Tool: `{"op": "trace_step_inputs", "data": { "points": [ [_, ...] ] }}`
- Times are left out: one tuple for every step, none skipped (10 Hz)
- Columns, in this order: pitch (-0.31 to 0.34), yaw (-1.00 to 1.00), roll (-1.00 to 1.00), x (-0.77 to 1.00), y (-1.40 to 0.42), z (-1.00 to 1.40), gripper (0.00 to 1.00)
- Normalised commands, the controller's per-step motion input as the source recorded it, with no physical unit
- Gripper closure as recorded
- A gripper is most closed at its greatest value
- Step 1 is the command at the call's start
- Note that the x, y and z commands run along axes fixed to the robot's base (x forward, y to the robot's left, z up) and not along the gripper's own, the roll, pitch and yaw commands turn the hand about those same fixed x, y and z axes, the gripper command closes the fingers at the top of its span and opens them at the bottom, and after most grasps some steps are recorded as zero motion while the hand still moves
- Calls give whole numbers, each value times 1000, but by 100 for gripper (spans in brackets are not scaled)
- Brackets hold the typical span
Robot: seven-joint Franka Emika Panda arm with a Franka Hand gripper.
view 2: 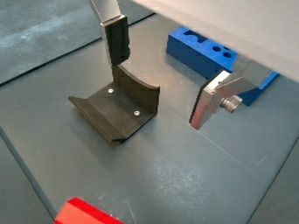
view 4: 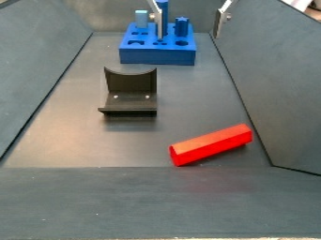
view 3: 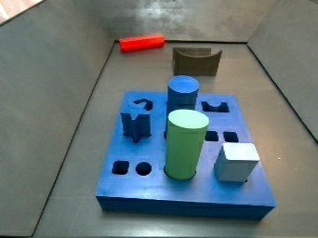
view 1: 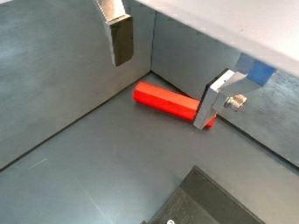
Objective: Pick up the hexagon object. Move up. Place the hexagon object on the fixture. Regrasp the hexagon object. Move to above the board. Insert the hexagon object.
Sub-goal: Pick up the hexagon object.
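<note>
The hexagon object (view 1: 167,101) is a red faceted rod lying flat on the grey floor close to a side wall, also seen in both side views (view 3: 141,42) (view 4: 211,144). Only a corner of the hexagon object (view 2: 87,213) shows in another wrist view. The fixture (view 2: 117,109), a dark block with a curved notch, stands between the rod and the blue board (view 3: 149,181). My gripper (view 1: 170,74) hangs open and empty above the floor, near the rod and fixture. One finger (view 1: 216,101) overlaps the rod's end in the picture. The fingertips show in a side view (view 4: 192,9).
On the board stand a blue cylinder (view 3: 183,93), a tall light green cylinder (view 3: 187,144), a white block (view 3: 236,163) and a blue star-shaped peg (view 3: 137,121). Grey sloping walls (view 4: 269,75) enclose the floor on both sides.
</note>
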Motion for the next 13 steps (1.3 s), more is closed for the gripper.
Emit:
{"op": "trace_step_inputs", "data": {
  "points": [
    [0,-780,0,143,209,-323,0],
    [0,-1000,0,0,0,-423,0],
    [17,-949,0,0,34,-571,0],
    [0,-597,-51,-6,337,-491,0],
    [-109,-100,-301,0,649,-417,0],
    [-164,9,-333,-86,863,-437,0],
    [-167,11,-329,-80,866,-440,0],
    [-163,9,-324,-71,869,-454,0],
    [-160,9,-329,-71,869,-457,0],
    [-136,-46,-329,0,694,-480,0],
    [-191,-374,-300,0,334,-406,0],
    [-246,-351,-314,-77,320,-331,0],
    [-284,-280,-329,-177,360,-286,0]
  ]
}}
